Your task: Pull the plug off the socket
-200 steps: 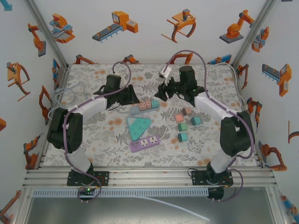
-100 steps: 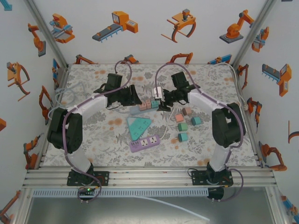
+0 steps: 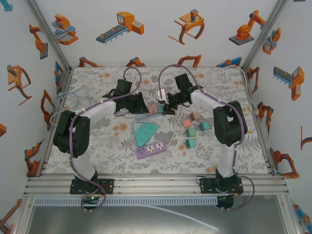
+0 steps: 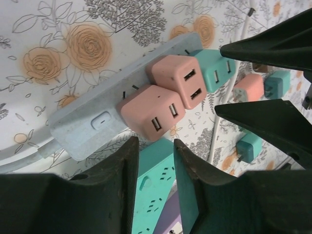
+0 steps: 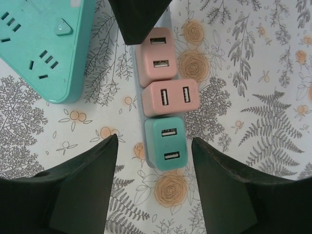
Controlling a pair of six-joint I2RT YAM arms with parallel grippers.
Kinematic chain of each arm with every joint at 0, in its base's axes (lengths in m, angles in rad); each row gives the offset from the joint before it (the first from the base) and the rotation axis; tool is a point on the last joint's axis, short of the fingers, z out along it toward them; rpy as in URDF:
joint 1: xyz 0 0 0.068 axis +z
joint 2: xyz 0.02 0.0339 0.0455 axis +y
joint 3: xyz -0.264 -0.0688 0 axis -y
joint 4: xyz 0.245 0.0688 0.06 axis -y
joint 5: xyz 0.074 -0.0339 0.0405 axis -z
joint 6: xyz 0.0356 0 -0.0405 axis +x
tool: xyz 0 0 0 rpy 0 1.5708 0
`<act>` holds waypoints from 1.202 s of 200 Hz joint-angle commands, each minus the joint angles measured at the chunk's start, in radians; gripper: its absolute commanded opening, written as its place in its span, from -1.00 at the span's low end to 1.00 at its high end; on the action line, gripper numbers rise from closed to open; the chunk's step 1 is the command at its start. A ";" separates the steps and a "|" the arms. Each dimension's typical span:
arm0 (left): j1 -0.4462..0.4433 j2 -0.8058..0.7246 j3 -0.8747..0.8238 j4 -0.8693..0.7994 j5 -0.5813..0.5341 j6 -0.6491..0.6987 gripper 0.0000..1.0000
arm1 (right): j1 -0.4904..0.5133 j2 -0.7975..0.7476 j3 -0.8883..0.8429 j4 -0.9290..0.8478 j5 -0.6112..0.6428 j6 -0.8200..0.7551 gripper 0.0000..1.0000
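The grey power strip [image 3: 146, 113] lies at the middle of the table's far half, with two pink plugs [image 3: 152, 108] and a teal plug [image 3: 160, 108] seated side by side in it, the teal one at the right end. All three sit where they did a second ago.

What has changed is the arms. The right arm was raised and further right; now it has swung left and down, so the right gripper [image 3: 167, 106] hangs at the strip's right end. In the right wrist view its fingers [image 5: 78, 195] stand well apart, the teal plug [image 5: 165, 144] between them just past the tips, untouched.

The left gripper [image 3: 140, 104] has slid right and now sits at the strip's left end, facing the right one across the plugs. In the left wrist view its fingers [image 4: 117, 185] leave only a narrow gap and grip nothing, with the nearer pink plug just beyond the tips.

Both arms reach far across the table, elbows out to the sides, forearms angled inward.

Nearer me lie a green triangular strip [image 3: 145, 131] and a purple strip [image 3: 151, 148]; loose plugs [image 3: 190, 132] are scattered to the right.
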 commanded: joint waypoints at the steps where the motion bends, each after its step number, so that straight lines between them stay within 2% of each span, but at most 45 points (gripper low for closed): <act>1: 0.000 0.011 0.013 -0.034 -0.060 0.020 -0.31 | 0.001 0.021 0.029 0.003 -0.057 0.014 0.15; 39: 0.002 0.029 0.017 -0.001 -0.078 -0.004 -0.33 | 0.001 0.036 0.032 0.001 -0.083 0.022 0.15; 92: 0.002 0.049 0.018 0.120 -0.003 -0.066 -0.31 | 0.001 0.059 0.050 -0.008 -0.088 0.023 0.14; 139: 0.003 0.072 0.016 0.062 -0.044 -0.061 -0.33 | -0.004 0.065 0.043 -0.008 -0.074 0.022 0.10; 173: 0.006 0.074 0.001 0.041 -0.073 -0.060 -0.49 | -0.005 0.074 0.049 -0.008 -0.078 0.022 0.09; 240: 0.006 0.109 0.003 -0.019 -0.080 -0.028 -0.48 | -0.006 0.099 0.070 -0.018 -0.071 0.022 -0.04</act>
